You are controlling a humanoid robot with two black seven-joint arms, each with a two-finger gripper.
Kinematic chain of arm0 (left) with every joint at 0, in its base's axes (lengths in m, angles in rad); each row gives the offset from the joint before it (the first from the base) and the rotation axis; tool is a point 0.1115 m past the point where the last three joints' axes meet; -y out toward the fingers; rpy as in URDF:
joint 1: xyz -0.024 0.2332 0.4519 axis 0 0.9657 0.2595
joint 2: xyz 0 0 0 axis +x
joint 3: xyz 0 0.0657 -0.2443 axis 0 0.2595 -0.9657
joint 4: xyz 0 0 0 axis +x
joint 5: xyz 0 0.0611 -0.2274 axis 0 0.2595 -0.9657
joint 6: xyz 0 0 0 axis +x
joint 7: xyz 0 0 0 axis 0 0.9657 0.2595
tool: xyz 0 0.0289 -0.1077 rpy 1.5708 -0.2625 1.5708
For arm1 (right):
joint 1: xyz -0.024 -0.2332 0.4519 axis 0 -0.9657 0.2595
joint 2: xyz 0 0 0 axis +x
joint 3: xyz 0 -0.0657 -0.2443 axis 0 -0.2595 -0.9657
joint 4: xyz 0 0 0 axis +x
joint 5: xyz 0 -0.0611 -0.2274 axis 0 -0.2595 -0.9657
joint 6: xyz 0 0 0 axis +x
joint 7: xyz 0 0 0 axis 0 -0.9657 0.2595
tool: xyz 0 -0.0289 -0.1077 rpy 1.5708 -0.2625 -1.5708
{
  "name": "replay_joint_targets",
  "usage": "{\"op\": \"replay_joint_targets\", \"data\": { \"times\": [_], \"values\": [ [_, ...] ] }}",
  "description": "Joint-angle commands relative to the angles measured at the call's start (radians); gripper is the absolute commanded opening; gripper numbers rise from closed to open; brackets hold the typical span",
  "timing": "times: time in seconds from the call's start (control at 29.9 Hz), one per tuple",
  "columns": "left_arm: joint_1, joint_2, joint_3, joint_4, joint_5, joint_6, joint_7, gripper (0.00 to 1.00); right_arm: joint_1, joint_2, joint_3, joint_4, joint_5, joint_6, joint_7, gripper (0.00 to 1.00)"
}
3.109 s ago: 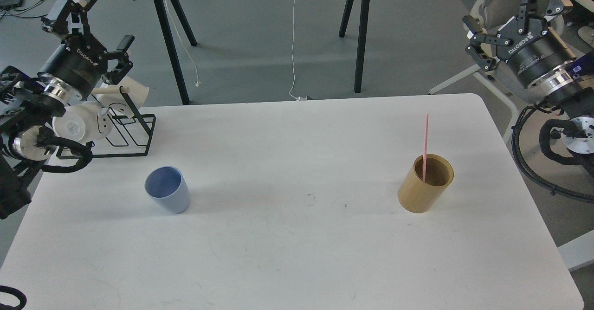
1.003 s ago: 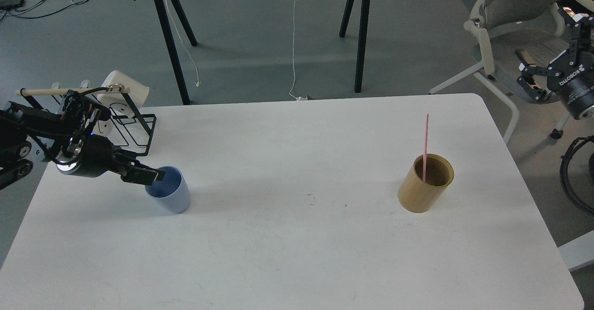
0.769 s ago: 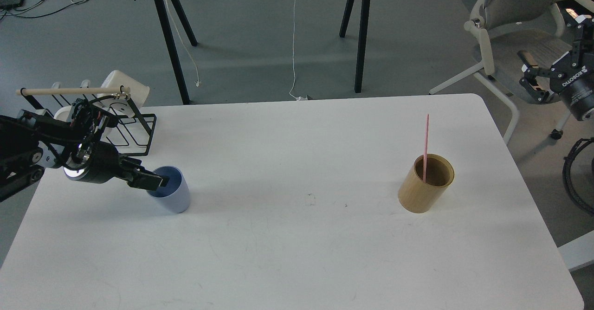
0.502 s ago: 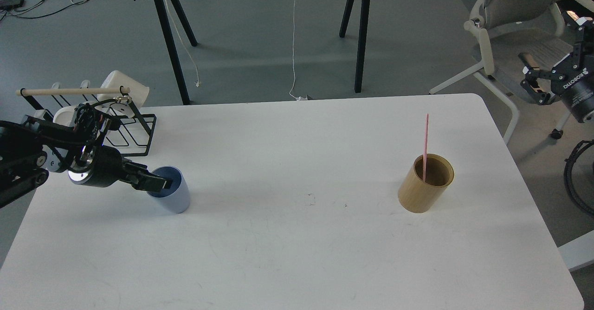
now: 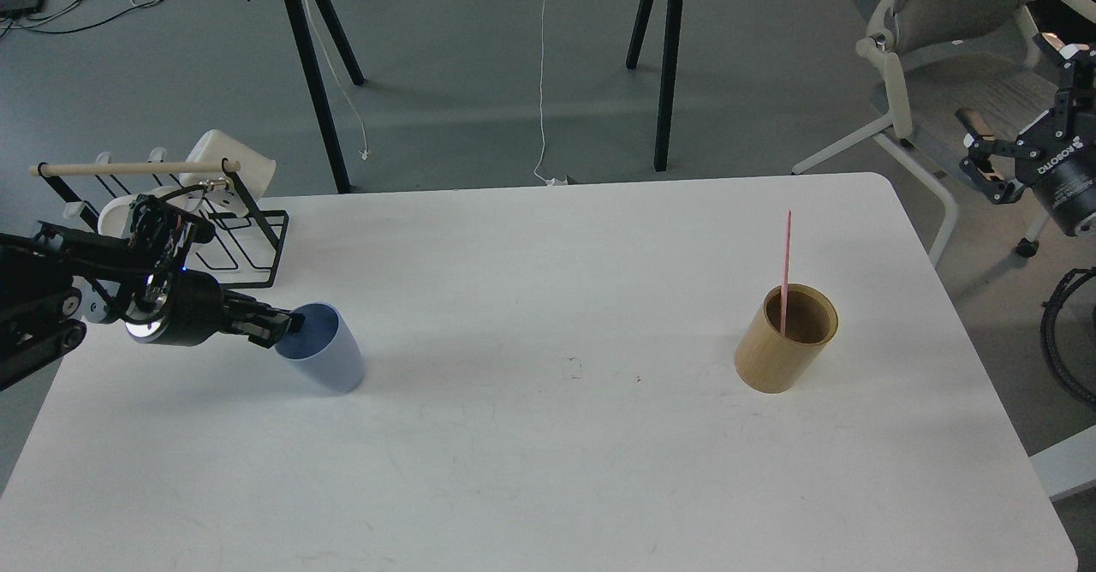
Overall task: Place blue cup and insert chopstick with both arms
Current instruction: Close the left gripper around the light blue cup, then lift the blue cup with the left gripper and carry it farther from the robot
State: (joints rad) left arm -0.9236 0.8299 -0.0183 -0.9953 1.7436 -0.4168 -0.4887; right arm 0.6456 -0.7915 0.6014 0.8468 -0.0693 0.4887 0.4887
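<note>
**Q:** What sits at the far left?

**A:** The left tool (image 5: 287,325) reaches in low over the white counter (image 5: 548,469). Its tips meet the near rim of the blue cup (image 5: 324,349), and the cup leans, mouth tipped toward the tool. It looks clenched on the rim, one finger seemingly inside, though the fingers are dark and hard to separate. Behind the tool stands a black wire rack (image 5: 231,238) holding white cups, with a pale wooden rod (image 5: 128,167) across its top.

**Q:** And moving right?

**A:** Well apart from that tool, across bare counter, a tan wooden holder (image 5: 783,341) stands upright. The chopstick (image 5: 786,268), thin and pink, stands inside it, poking above its rim.

**Q:** The other arm?

**A:** The right tool (image 5: 1015,148) hangs off the counter's right edge, in front of a grey chair (image 5: 942,41), far from the chopstick. Its fingers are spread and hold nothing.

**Q:** How far along is the job?

**A:** Early, I judge. The cup is gripped but not yet placed; the chopstick is untouched. Fetching it and dropping it into the cup both remain.
</note>
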Motion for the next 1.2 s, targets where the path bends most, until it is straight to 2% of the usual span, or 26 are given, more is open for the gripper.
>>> {"op": "replay_joint_targets", "data": {
  "times": [0.0,0.13,0.23,0.33,0.53,0.7,1.17],
  "values": [
    [-0.004,0.001,-0.032,-0.012,-0.022,0.001,0.000,0.00,-0.001,-0.002,0.001,0.000,0.000,0.000,0.000,0.97],
    [-0.012,0.008,-0.120,-0.097,-0.033,-0.017,0.000,0.00,-0.001,-0.017,0.008,-0.002,0.000,0.000,0.000,0.97],
    [-0.023,-0.003,-0.193,-0.160,-0.059,-0.069,0.000,0.00,-0.001,-0.034,0.031,-0.011,0.000,0.000,0.000,0.97],
    [-0.072,-0.063,-0.210,-0.169,-0.096,-0.072,0.000,0.00,-0.001,-0.044,0.066,-0.051,0.000,0.000,0.000,0.97],
    [-0.130,-0.270,-0.189,-0.016,-0.084,-0.072,0.000,0.00,-0.001,-0.084,0.074,-0.107,0.000,0.000,0.000,0.97],
    [-0.188,-0.471,-0.023,0.142,-0.007,-0.072,0.000,0.00,-0.012,-0.103,0.072,-0.160,0.000,0.000,0.000,0.97],
    [-0.242,-0.673,0.083,0.290,0.137,-0.072,0.000,0.00,-0.063,-0.106,0.071,-0.172,0.000,0.000,0.000,0.97]
  ]
}}
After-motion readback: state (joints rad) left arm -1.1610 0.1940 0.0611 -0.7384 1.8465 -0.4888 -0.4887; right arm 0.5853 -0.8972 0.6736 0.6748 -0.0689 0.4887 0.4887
